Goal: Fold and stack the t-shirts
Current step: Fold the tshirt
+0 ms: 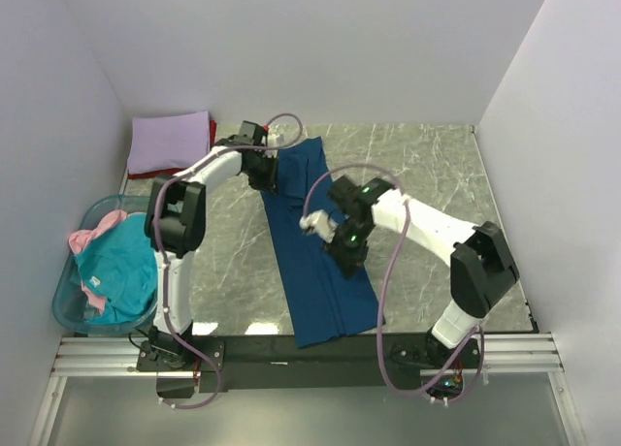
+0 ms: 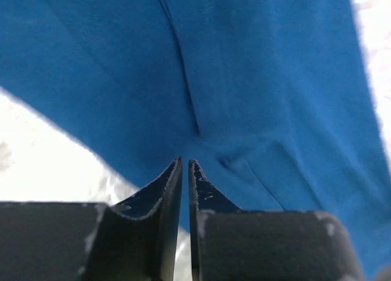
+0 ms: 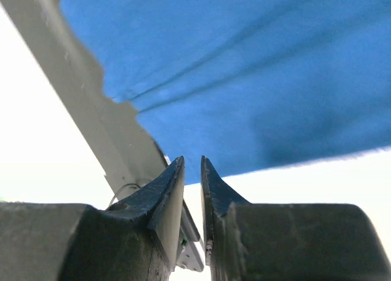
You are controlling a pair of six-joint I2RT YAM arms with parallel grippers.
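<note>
The left gripper point(image 2: 186, 162), jaws nearly closed, is empty, just above the dark blue cloth t-shirt point(image 1: 320, 271). The right gripper point(image 3: 192, 160), jaws narrow, sits at the shirt's edge; whether it holds the cloth is unclear.

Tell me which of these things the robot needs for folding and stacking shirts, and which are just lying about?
Part of the job:
dark blue t-shirt
lavender t-shirt
red t-shirt
teal t-shirt
pink t-shirt
blue plastic basket

Just lying about:
nothing
</note>
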